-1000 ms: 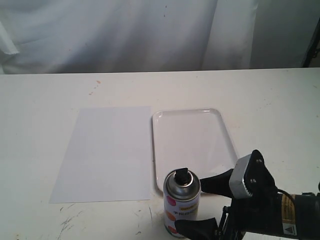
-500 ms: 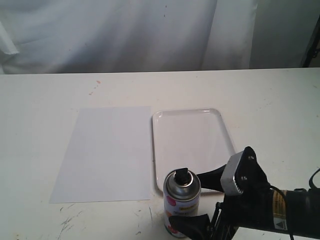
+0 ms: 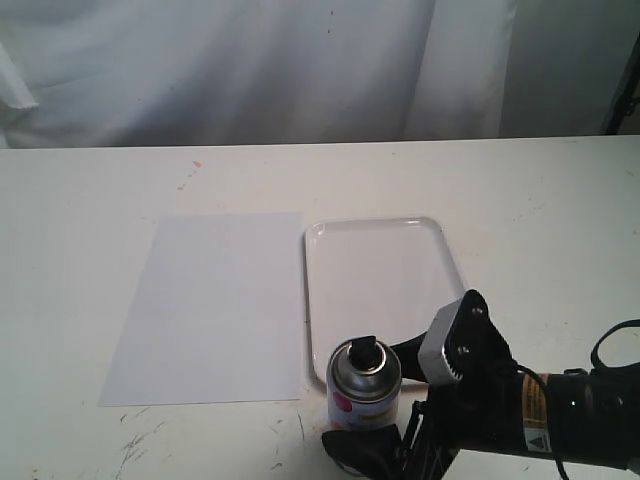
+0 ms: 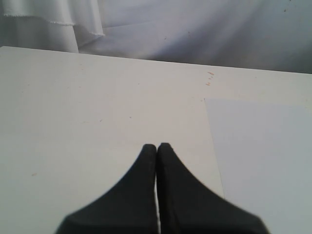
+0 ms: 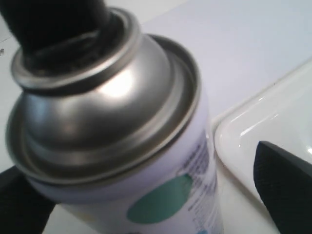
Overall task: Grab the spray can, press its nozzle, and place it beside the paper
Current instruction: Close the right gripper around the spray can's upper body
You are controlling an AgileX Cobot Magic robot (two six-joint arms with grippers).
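A broad white table [image 3: 90, 180] fills the exterior view, scuffed with dark marks along its near edge; a pale draped cloth [image 3: 250, 70] hangs behind it. A flat white sheet, the paper [image 3: 215, 305], lies left of the middle; just to its right, long edges nearly touching, sits a glossy white tray [image 3: 380, 270] with rounded corners.

The right arm reaches in from the lower right corner, dark, with a grey block at the wrist; the right gripper [image 3: 362, 395] is spread wide, one black finger on each side of the spray can [image 3: 364, 378]. In the right wrist view a gap shows between the can [image 5: 112, 122] and the finger [image 5: 285, 180] on the tray side; whether the other finger touches the can cannot be told.

The left gripper [image 4: 157, 148] appears only in its own wrist view, its two black fingers pressed flat together on nothing, above bare table beside the paper [image 4: 263, 156].

The spray can stands upright on the table by the tray's near left corner, close to the paper's near right corner; its silver shoulder carries the small black nozzle [image 3: 365, 353], and coloured dots mark its white label.
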